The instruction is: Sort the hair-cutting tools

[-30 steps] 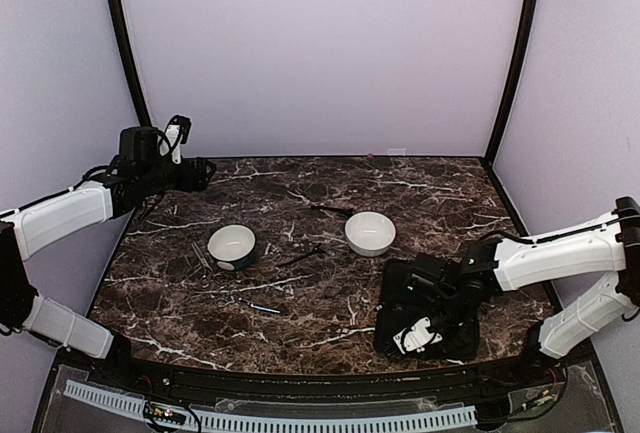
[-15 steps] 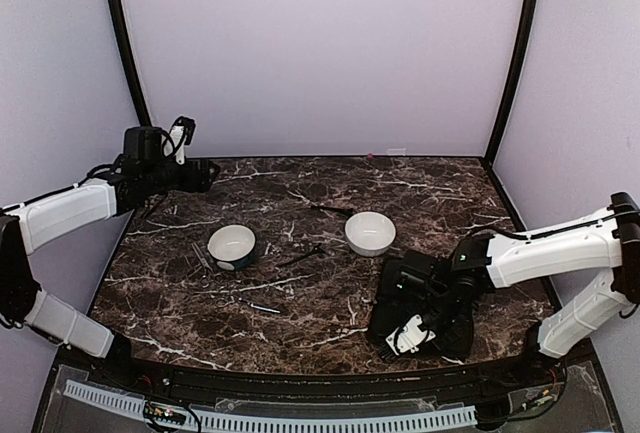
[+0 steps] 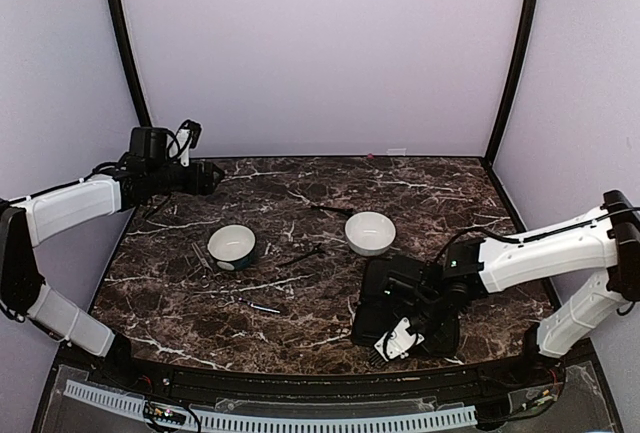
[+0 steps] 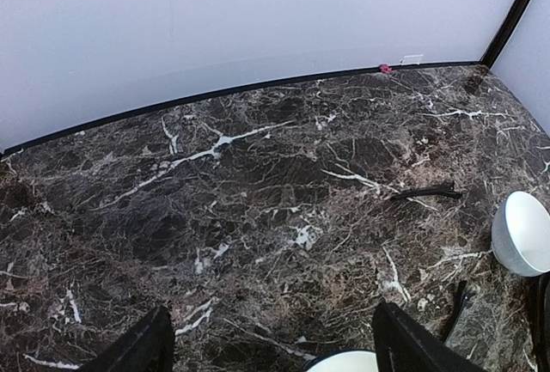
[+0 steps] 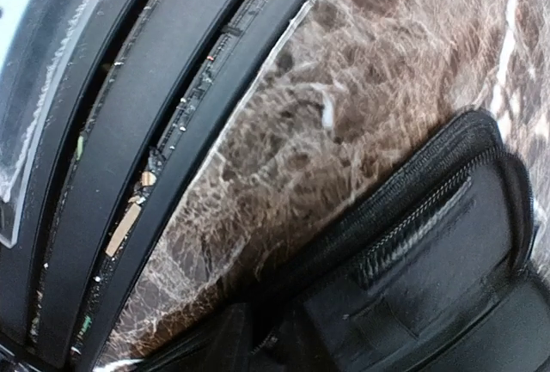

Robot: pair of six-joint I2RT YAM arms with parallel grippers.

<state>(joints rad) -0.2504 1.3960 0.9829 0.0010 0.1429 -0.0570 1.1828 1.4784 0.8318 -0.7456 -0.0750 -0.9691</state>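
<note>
Left claw (image 3: 208, 177): spread wide, empty.
Right claw (image 3: 388, 345): over black zipped case (image 3: 385, 288); opening cannot be told.
Slim dark hair-cutting tools (image 3: 301, 255): laid well left of it.

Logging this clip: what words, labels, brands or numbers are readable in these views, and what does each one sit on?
No text can be read in any view.
Small white tag at the foot of the back wall: too small to read.
Black case: no brand or label shows on the visible part.
Left bowl and right bowl: no marking shows.
</note>
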